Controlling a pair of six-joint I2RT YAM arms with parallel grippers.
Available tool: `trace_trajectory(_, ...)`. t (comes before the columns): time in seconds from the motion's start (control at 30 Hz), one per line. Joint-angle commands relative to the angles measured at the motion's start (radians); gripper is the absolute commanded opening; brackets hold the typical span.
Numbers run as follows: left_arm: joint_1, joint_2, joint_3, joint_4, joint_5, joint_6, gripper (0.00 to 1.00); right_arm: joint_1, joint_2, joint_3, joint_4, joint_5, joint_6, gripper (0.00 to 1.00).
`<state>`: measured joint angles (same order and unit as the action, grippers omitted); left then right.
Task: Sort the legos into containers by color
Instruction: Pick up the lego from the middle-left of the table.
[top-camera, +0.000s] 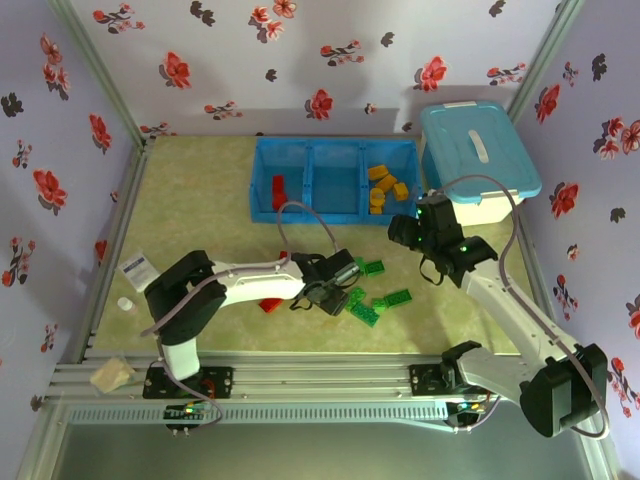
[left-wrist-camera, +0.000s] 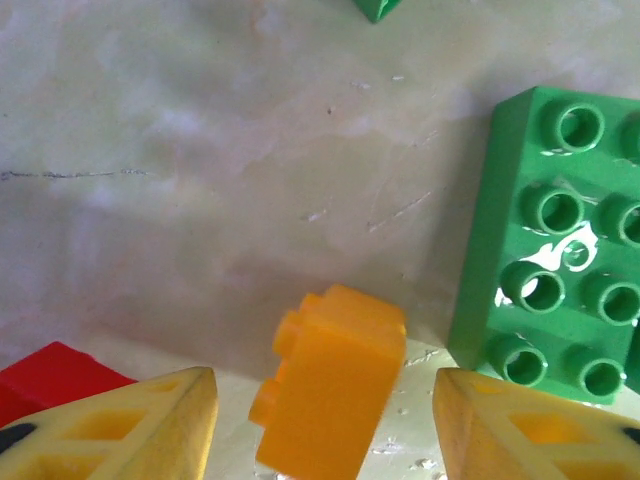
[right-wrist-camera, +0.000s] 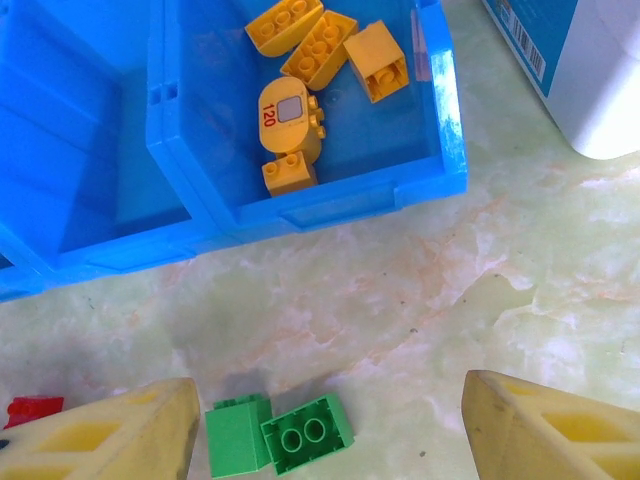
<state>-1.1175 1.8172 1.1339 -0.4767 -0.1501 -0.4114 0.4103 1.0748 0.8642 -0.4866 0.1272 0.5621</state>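
Your left gripper (left-wrist-camera: 325, 410) is spread — an orange brick (left-wrist-camera: 335, 370) lies between its fingers, touching neither (a green brick (left-wrist-camera: 560, 280) sits just ahead of one fingertip). Likewise spread, your right gripper (right-wrist-camera: 330, 405) — two green bricks (right-wrist-camera: 305, 432) on the table well below its fingers.

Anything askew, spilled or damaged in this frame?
One orange-yellow brick leans tilted between the open fingers of the left gripper, touching neither, next to a flat-lying green brick. I see no spill or damage.

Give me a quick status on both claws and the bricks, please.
Left claw open, astride an orange brick, gaps both sides. Right claw open, empty, green bricks on the table well below. Big green brick close by the orange one.
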Motion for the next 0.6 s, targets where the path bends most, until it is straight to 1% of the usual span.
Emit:
trace_trajectory(0.0, -0.008, 0.020, 0.007, -0.040, -0.018, 0.020, 0.61, -0.005, -0.020, -0.019, 0.014, 0.008, 0.025, 0.70)
trace_trajectory(0.13, -0.008, 0.027, 0.015, -0.048, -0.023, 0.029, 0.61, -0.007, -0.033, -0.025, 0.010, 0.012, 0.025, 0.70)
trace_trajectory(0.2, -0.008, 0.030, 0.015, -0.047, -0.024, 0.028, 0.59, -0.008, -0.040, -0.029, 0.008, 0.015, 0.026, 0.70)
trace_trajectory(0.37, -0.008, 0.037, 0.023, -0.041, -0.029, 0.031, 0.45, -0.008, -0.050, -0.034, 0.009, 0.016, 0.031, 0.70)
trace_trajectory(0.57, -0.008, 0.024, 0.039, -0.026, -0.031, 0.047, 0.34, -0.008, -0.051, -0.037, 0.011, 0.012, 0.037, 0.69)
